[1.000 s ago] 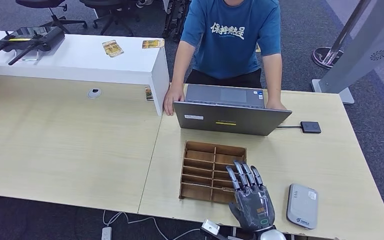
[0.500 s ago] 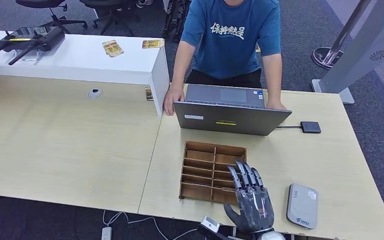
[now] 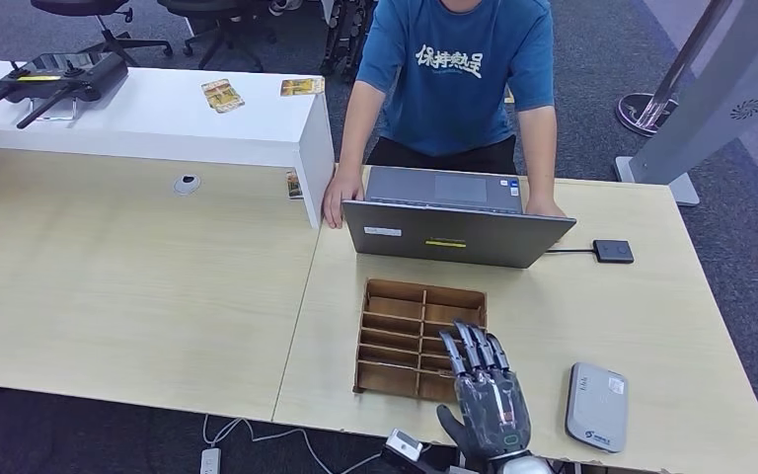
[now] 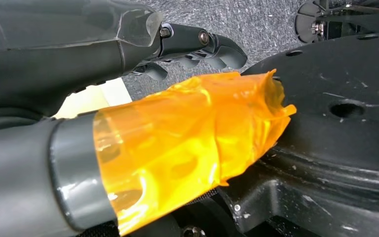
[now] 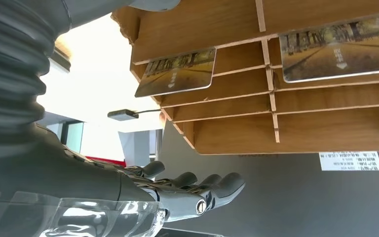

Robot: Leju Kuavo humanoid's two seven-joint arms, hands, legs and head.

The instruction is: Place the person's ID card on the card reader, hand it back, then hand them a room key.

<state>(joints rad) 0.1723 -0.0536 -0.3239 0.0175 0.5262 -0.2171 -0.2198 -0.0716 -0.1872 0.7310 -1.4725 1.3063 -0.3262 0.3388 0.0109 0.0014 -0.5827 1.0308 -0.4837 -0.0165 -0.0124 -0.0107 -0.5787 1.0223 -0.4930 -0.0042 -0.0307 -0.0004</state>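
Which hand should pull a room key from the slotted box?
Right. The right hand hovers open at the wooden box, facing the key cards. The left hand hangs by the robot's body.

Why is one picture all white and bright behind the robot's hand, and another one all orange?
In the right wrist view, the background past the right hand is blown out white, while the wooden card holder stays clear. In the left wrist view, shiny orange tape on the left hand sits close and catches glare.
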